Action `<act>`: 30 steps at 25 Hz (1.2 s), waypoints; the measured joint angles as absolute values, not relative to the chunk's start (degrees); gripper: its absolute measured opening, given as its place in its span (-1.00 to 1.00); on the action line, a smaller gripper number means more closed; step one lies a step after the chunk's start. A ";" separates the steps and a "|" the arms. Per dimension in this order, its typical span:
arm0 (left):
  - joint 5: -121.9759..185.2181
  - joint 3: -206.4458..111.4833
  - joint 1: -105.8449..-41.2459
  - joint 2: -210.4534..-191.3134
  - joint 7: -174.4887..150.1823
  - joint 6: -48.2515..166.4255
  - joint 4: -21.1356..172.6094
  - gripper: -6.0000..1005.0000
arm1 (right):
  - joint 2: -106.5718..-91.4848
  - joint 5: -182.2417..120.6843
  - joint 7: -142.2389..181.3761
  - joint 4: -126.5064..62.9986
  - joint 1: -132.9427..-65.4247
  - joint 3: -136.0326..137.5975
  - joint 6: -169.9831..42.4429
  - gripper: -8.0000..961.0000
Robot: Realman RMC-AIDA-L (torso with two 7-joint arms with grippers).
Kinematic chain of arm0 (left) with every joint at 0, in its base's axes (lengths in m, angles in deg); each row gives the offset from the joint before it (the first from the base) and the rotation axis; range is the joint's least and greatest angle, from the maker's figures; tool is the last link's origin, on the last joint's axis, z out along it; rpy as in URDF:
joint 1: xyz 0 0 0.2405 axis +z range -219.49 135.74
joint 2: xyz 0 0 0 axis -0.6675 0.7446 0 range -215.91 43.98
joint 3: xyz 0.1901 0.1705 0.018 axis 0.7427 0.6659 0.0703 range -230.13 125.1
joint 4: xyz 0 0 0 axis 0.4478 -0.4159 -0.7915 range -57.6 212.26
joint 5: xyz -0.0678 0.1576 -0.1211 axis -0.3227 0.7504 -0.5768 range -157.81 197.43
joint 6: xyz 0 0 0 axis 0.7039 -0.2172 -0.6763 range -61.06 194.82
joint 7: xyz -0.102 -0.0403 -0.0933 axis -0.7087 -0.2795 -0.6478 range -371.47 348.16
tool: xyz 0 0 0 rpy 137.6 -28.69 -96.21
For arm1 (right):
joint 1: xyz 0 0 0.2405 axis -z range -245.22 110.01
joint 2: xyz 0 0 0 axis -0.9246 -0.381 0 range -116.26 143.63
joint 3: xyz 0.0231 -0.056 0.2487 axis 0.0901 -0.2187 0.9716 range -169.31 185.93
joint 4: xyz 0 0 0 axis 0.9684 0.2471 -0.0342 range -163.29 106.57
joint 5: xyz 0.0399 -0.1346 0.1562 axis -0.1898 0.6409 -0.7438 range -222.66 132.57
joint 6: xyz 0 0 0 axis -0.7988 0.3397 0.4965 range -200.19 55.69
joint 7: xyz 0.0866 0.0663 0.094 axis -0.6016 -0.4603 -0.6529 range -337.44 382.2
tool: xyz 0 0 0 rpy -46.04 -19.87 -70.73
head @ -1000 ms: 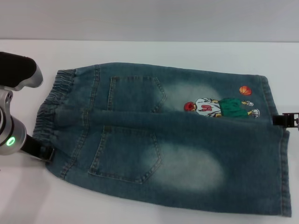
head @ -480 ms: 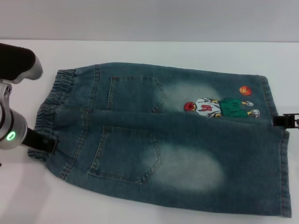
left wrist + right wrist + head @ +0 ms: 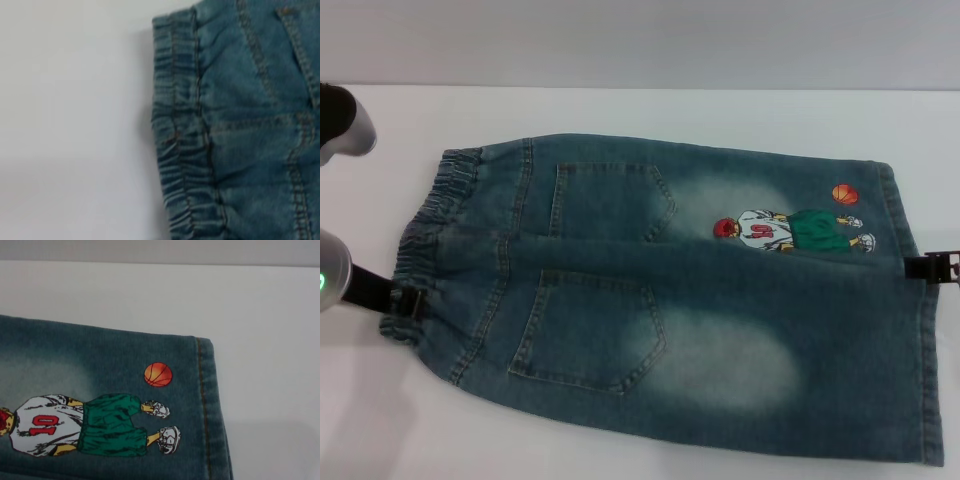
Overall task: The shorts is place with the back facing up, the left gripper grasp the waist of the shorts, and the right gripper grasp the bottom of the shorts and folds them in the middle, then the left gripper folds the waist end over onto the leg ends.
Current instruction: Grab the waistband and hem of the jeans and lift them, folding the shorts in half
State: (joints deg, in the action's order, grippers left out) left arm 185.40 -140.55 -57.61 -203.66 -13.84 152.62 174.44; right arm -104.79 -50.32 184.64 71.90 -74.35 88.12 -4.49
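The shorts [image 3: 670, 300], long faded-wash blue denim with two back patch pockets, lie flat and back-up on the white counter [image 3: 620, 110], the puckered elastic waist [image 3: 425, 240] toward the robot's left and the straight stitched leg ends [image 3: 910, 300] toward its right, the nearer hem corner just inside the picture's edge. The left gripper [image 3: 405, 303], a black claw on a silver arm mostly out of view, touches the near end of the waist; whether it is clenched on the band cannot be told. The right gripper [image 3: 932, 268], black, shows only as a sliver at the hem, its state equally unclear. The cartoon basketball-player print [image 3: 95, 425] sits near the far leg's hem.
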 joint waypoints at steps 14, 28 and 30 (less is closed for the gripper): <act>185.40 -140.50 -57.54 -203.65 -13.63 151.93 171.76 0.14 | -104.79 -50.32 184.63 72.07 -74.20 88.02 -4.39 0.38; 185.30 -140.05 -58.49 -203.83 -13.50 150.99 169.01 0.69 | -104.79 -50.32 184.65 72.19 -74.20 88.03 -4.40 0.38; 185.30 -140.05 -58.49 -203.83 -13.50 150.93 168.94 0.69 | -104.79 -50.32 184.70 72.19 -74.20 88.03 -4.40 0.38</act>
